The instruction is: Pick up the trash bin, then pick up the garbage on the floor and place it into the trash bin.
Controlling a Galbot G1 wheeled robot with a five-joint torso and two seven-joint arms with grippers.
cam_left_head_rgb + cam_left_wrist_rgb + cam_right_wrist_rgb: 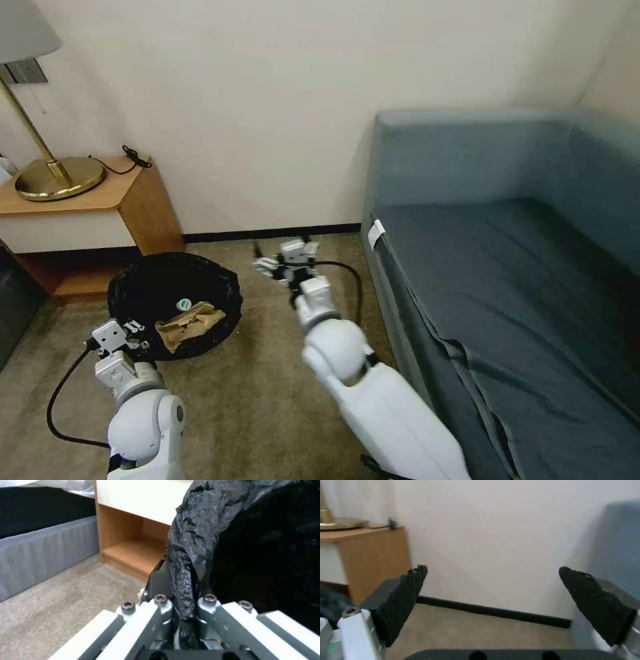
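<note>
trash bin (175,305) left of sofa (507,280), paper bag (190,324) inside

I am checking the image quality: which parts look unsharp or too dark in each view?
Head view: evenly lit, the bin bag nearly pure black inside. Left wrist view: the bag's interior loses all detail. Right wrist view: the near pads are soft, and the wall behind is smooth and pale.

High head view; close wrist views.

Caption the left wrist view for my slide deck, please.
Left gripper pinches the crinkled black plastic bag rim of the trash bin beside a wooden nightstand.
</note>
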